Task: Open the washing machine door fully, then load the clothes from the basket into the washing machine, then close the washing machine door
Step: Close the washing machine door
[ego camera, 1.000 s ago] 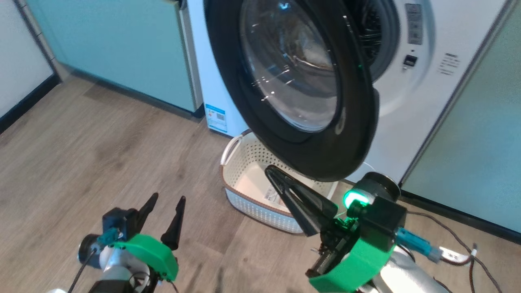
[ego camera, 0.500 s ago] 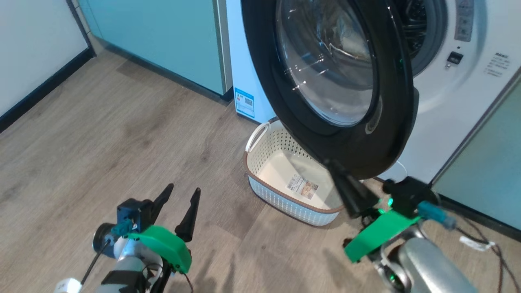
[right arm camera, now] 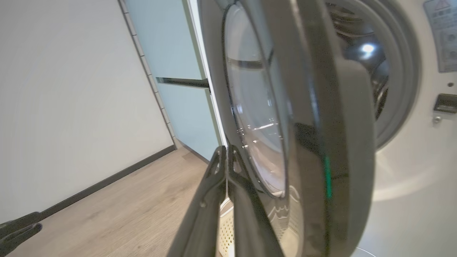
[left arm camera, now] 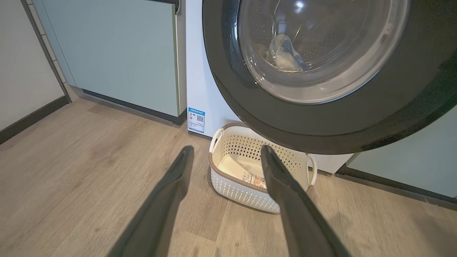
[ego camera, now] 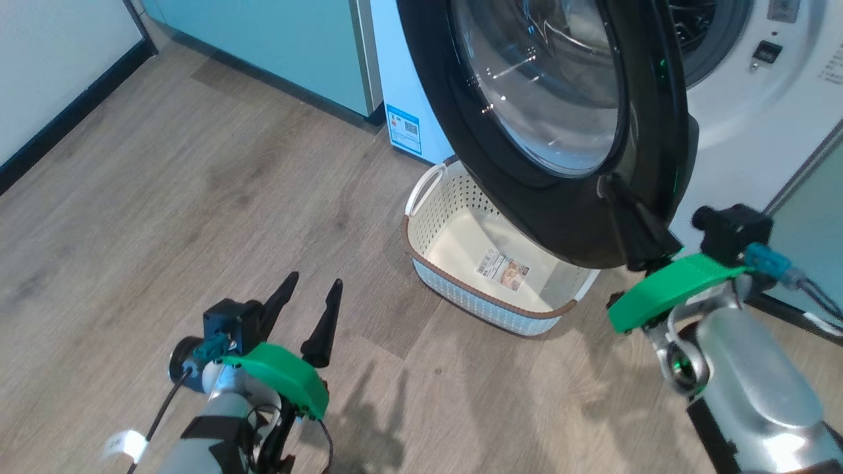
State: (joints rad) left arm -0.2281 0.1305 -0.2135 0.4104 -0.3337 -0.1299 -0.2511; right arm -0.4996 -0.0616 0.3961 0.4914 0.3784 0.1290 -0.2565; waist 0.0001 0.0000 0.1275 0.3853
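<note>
The left gripper (ego camera: 315, 279) was held low over the floor, its fingers spread wide with nothing between them, well apart from the basket (ego camera: 448, 204). The basket was seen bare but for the label on its bottom, just beneath the washing machine door (ego camera: 546, 217). The clothes (left arm camera: 284, 53) were made out through the glass, inside the drum. The right gripper (ego camera: 609, 187), fingers pressed together on nothing, had been moved from in front of the basket to the door's lower rim, on the face turned away from the drum; contact could not be confirmed. Loading was therefore judged finished, and a push to swing the door shut against the washing machine (ego camera: 737, 112) was judged to be starting.
</note>
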